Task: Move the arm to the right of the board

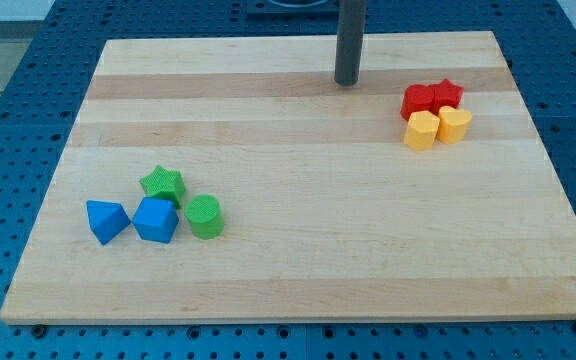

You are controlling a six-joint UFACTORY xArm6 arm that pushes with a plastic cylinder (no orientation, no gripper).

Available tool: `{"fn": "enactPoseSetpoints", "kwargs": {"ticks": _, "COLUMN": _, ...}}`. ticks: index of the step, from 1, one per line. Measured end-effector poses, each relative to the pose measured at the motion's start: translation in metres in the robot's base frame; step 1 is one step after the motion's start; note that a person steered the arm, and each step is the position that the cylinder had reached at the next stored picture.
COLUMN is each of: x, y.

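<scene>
My tip [347, 82] rests on the wooden board [298, 260] near the view's top, a little right of centre. It touches no block. To its right and slightly lower sits a tight cluster: a red cylinder block [418, 101], a red star block [447, 95], a yellow hexagon block [422, 131] and a yellow heart block [454, 124]. At the view's lower left sits another cluster: a green star block [162, 184], a green cylinder block [205, 216], a blue cube block [155, 220] and a blue wedge-like block [105, 221].
The board lies on a blue perforated table [8, 120] that shows on all sides. The board's right edge [553, 170] runs just beyond the red and yellow cluster.
</scene>
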State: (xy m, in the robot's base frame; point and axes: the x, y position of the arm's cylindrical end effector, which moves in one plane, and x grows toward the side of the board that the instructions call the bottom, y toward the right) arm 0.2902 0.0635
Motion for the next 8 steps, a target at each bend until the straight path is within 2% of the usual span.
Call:
{"fn": "enactPoseSetpoints", "kwargs": {"ticks": 2, "x": 0.0, "y": 0.001}}
{"fn": "enactPoseSetpoints", "kwargs": {"ticks": 3, "x": -0.013, "y": 0.021}}
{"fn": "enactPoseSetpoints", "kwargs": {"ticks": 5, "x": -0.089, "y": 0.116}}
{"fn": "enactPoseSetpoints", "kwargs": {"ticks": 6, "x": -0.084, "y": 0.163}}
{"fn": "enactPoseSetpoints", "kwargs": {"ticks": 7, "x": -0.055, "y": 0.249}}
{"fn": "enactPoseSetpoints", "kwargs": {"ticks": 8, "x": -0.047, "y": 0.282}}
